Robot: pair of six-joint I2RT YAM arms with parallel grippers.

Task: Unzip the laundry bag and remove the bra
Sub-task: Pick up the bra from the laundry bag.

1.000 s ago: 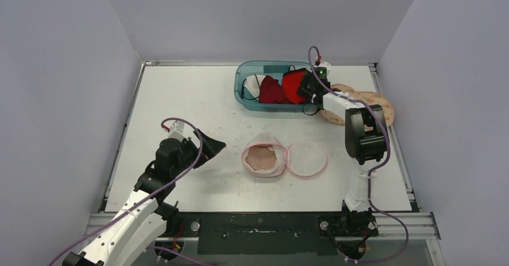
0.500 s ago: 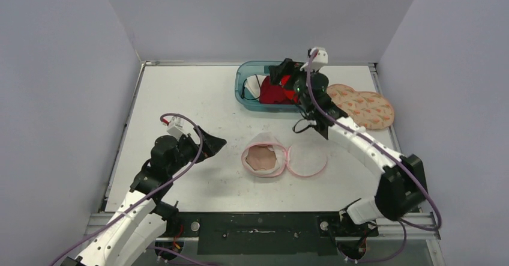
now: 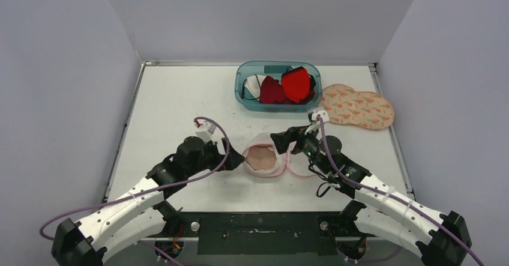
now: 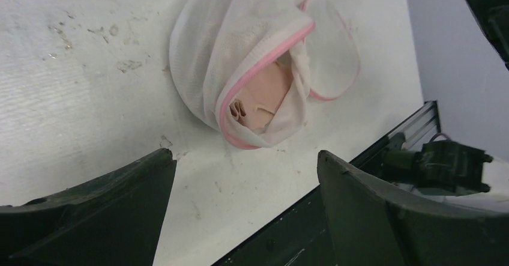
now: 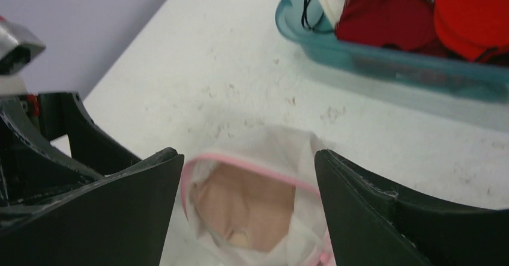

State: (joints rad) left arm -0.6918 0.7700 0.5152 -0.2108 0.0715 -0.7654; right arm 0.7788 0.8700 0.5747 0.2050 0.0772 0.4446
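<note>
The white mesh laundry bag (image 3: 268,141) with pink trim lies unzipped at mid-table, its round flap (image 3: 307,161) folded out to the right. A beige bra (image 3: 260,157) shows inside the opening. My left gripper (image 3: 236,158) stands open just left of the bag, low over the table. In the left wrist view the bag (image 4: 240,50) and bra (image 4: 264,101) lie just beyond the left gripper (image 4: 245,157), whose jaws are empty. My right gripper (image 3: 287,139) hangs open above the bag's far right rim. Between its wide jaws, the right gripper (image 5: 247,155) frames the bag (image 5: 282,149) and bra (image 5: 246,200).
A teal bin (image 3: 240,80) at the back holds red garments (image 3: 296,84) and a white item. A flat patterned pouch (image 3: 357,105) lies right of it. The black front rail (image 3: 258,225) runs along the near edge. My left arm (image 5: 36,140) shows in the right wrist view.
The right arm swung from the bin up and over to the bag and its jaws opened, leaving the red garment in the bin. The left arm moved right, up to the bag's left side.
</note>
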